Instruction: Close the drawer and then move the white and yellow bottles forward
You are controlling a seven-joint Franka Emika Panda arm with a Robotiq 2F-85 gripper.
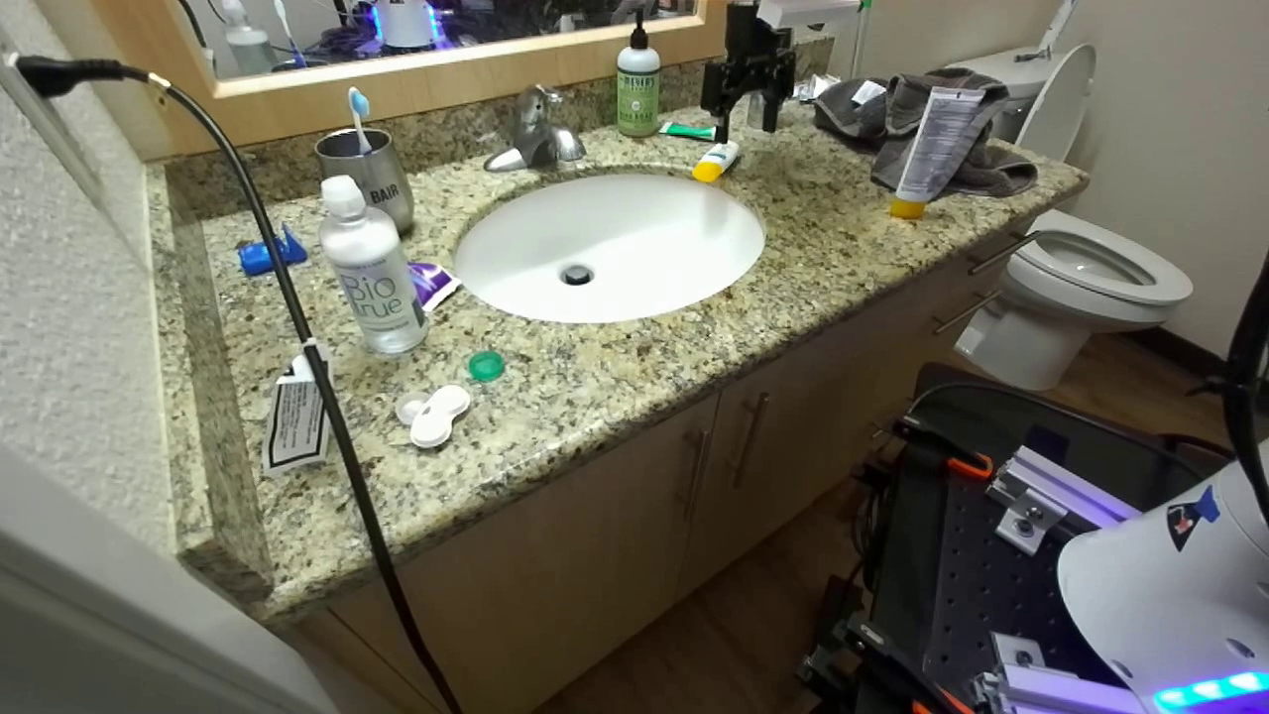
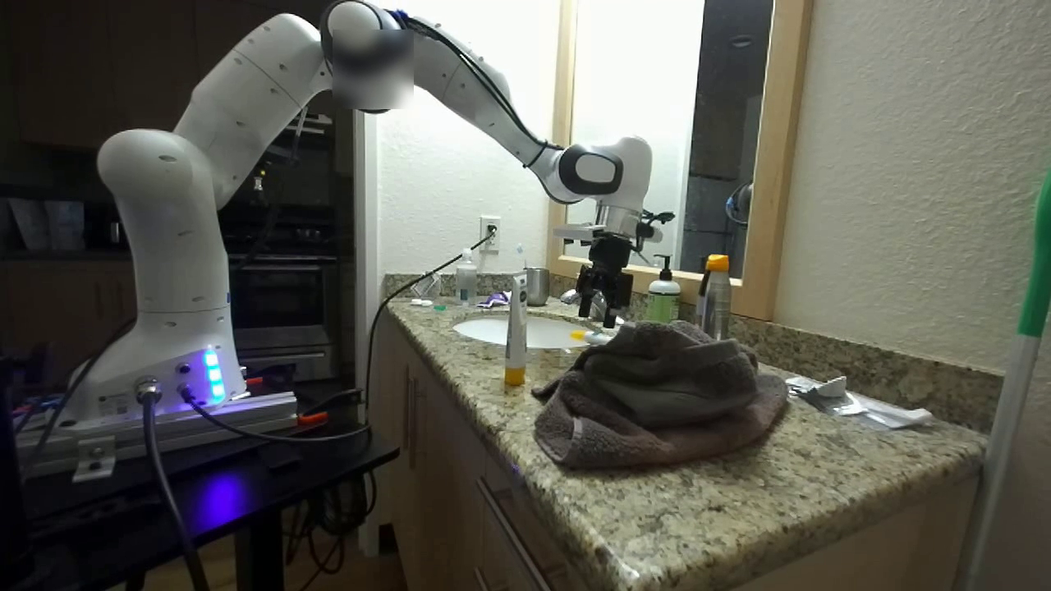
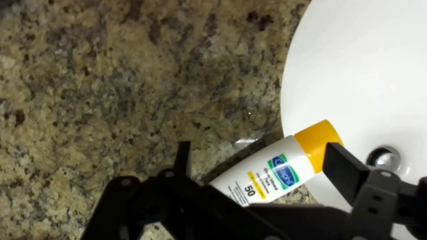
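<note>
A small white bottle with a yellow cap (image 1: 716, 162) lies on its side at the sink's rim, its cap over the basin. It also shows in the wrist view (image 3: 267, 173), partly hidden by the gripper. My gripper (image 1: 744, 119) is open above this bottle, apart from it in the exterior views (image 2: 598, 310). In the wrist view its fingertips (image 3: 257, 150) are wide apart with the bottle seen between them. A white-grey tube with a yellow cap (image 1: 937, 149) stands upright on its cap near the counter's front edge (image 2: 516, 328). The drawer fronts (image 1: 991, 283) below look flush with the cabinet.
A grey towel (image 2: 649, 402) lies heaped behind the tube. A soap pump bottle (image 1: 637, 89), a green tube (image 1: 689, 131) and the faucet (image 1: 536, 134) line the back. A tall orange-capped bottle (image 2: 717, 295) stands behind the towel. The sink (image 1: 605, 228) is beside the bottle.
</note>
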